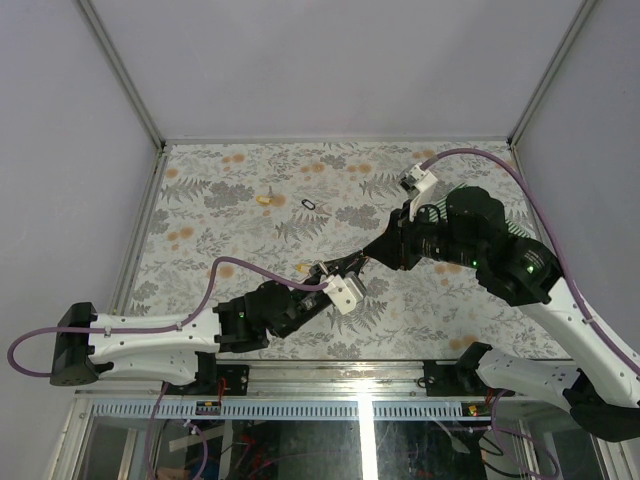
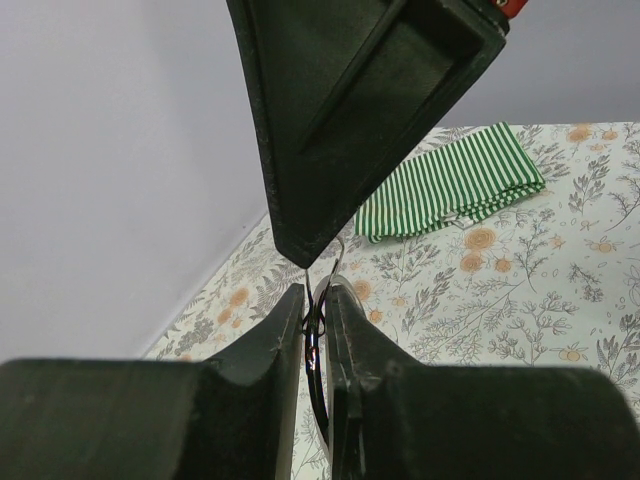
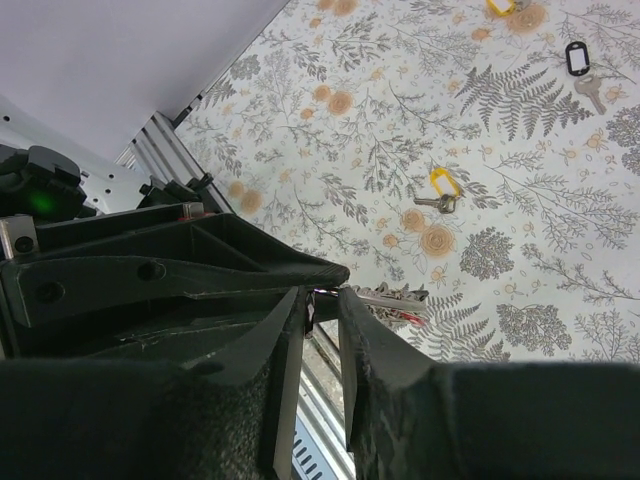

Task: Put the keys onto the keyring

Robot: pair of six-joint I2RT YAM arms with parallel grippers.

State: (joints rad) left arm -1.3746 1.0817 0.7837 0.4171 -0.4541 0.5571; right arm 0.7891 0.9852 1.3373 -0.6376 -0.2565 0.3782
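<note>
My left gripper (image 1: 352, 272) (image 2: 315, 325) is shut on the thin silver keyring (image 2: 336, 288), held edge-on between its pads. My right gripper (image 1: 368, 260) (image 3: 322, 300) meets it tip to tip, its jaws a narrow gap apart around a glint of the ring's wire. A silver key with a red head (image 3: 396, 300) hangs just past the right finger. On the table lie a yellow-headed key (image 3: 440, 186) (image 1: 302, 268), a black-headed key (image 3: 578, 58) (image 1: 308, 205) and another yellow one (image 1: 264, 199) (image 3: 500, 6).
A folded green-and-white striped cloth (image 2: 450, 185) (image 1: 512, 226) lies at the right, partly under the right arm. The floral tablecloth (image 1: 230, 230) covers the table, with grey walls on three sides. A metal rail (image 1: 360, 372) runs along the near edge.
</note>
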